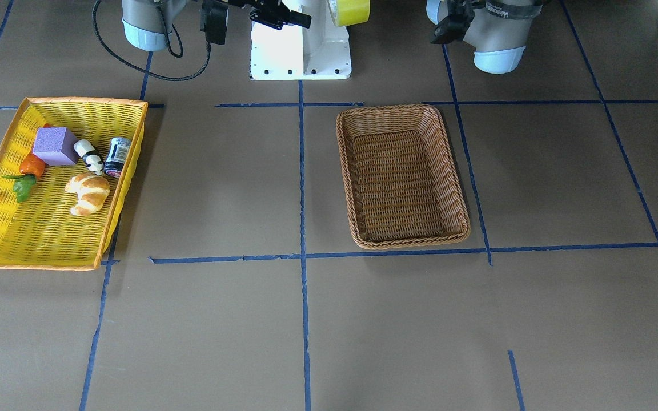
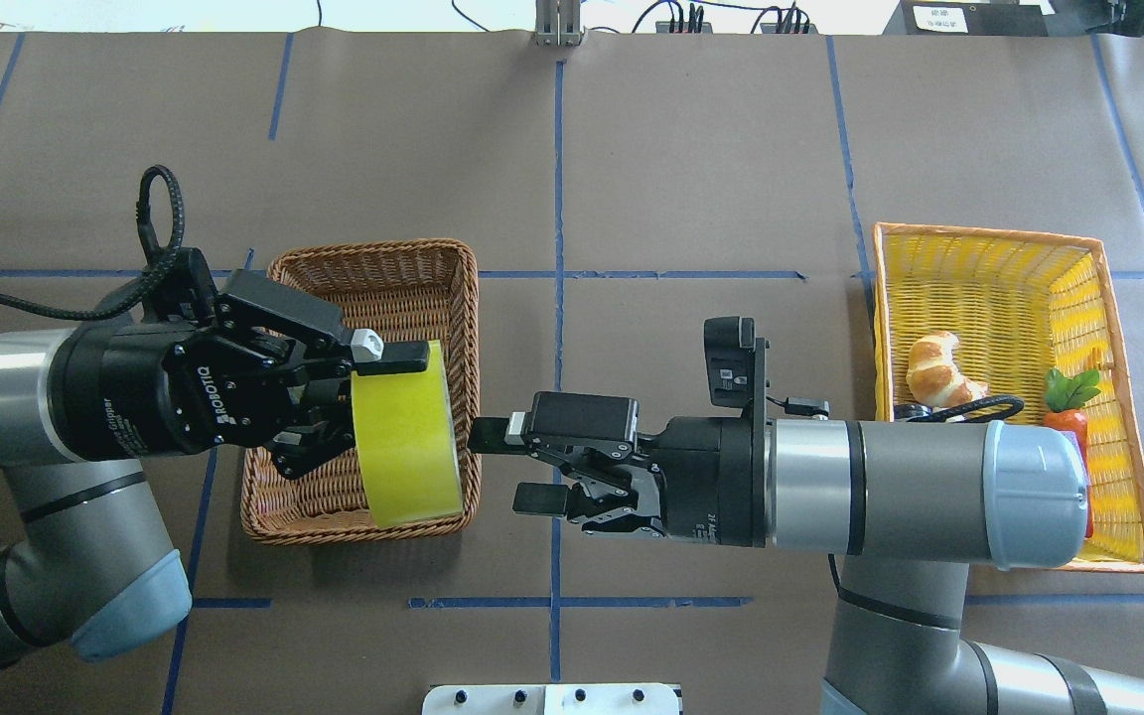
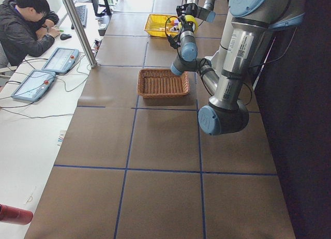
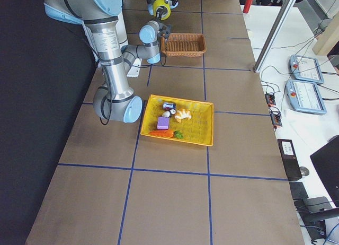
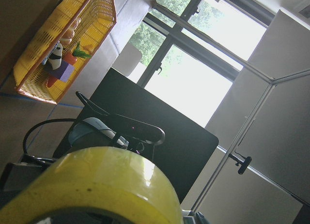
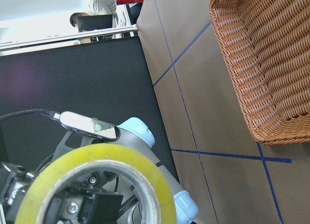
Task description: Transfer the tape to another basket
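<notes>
The yellow tape roll point(image 2: 405, 437) stands on edge in the air above the near right part of the brown wicker basket point(image 2: 373, 283). My left gripper point(image 2: 373, 397) is shut on its rim, with one finger over the top edge. My right gripper point(image 2: 514, 465) faces the roll from the right, open and empty, a short gap away. The roll fills the bottom of the left wrist view point(image 5: 101, 183) and the right wrist view point(image 6: 46, 197). The brown basket point(image 1: 402, 177) is empty.
The bright yellow plastic basket point(image 2: 989, 238) at the right holds a croissant point(image 2: 939, 369), a carrot toy point(image 2: 1069, 397), a purple block point(image 1: 55, 145) and small items. The robot's white base point(image 1: 300, 51) is at the table's near edge. An operator point(image 3: 26, 21) sits at a side desk.
</notes>
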